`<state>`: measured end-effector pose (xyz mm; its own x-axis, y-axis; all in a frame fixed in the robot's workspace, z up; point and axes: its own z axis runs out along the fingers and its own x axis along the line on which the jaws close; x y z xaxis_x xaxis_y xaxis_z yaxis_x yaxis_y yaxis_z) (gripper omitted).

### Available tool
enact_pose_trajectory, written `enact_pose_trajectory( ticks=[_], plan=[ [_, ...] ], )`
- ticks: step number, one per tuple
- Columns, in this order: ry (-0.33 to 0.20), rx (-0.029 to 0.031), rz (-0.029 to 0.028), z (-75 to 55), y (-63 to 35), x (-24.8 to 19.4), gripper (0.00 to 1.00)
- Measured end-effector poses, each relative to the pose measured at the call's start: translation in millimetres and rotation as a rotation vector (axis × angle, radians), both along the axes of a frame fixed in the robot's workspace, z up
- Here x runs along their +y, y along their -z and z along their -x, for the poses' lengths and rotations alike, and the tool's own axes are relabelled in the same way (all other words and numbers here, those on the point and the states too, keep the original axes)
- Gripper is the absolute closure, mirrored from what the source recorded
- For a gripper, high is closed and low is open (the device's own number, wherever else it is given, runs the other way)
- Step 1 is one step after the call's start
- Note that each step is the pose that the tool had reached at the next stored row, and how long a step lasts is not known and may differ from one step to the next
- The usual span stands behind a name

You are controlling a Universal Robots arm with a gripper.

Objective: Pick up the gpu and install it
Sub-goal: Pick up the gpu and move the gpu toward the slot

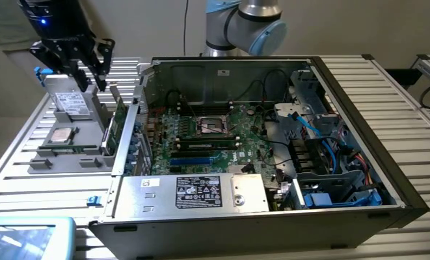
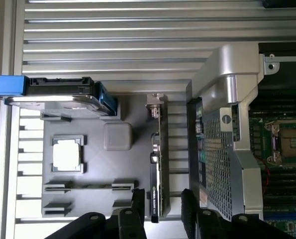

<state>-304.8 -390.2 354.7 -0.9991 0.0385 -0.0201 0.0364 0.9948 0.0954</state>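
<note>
Grey rack (image 2: 93,169) holds gpu (image 2: 156,149) edge-on, faces hidden, btwn spread pincer (image 2: 161,199).

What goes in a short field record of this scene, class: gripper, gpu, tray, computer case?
gripper: open, above the gpu, a finger on each side of it
gpu: on edge in the tray, not installed
tray: also holds a hard drive and a processor
computer case: open, motherboard exposed
</note>
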Motion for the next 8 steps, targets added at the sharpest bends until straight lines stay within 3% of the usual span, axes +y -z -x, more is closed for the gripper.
enact_pose_trajectory(
  ticks=[8],
  plan=[
    [0.0, 0.0, 0.0, 0.6, 14.4, 0.1, 0.56]
  ],
)
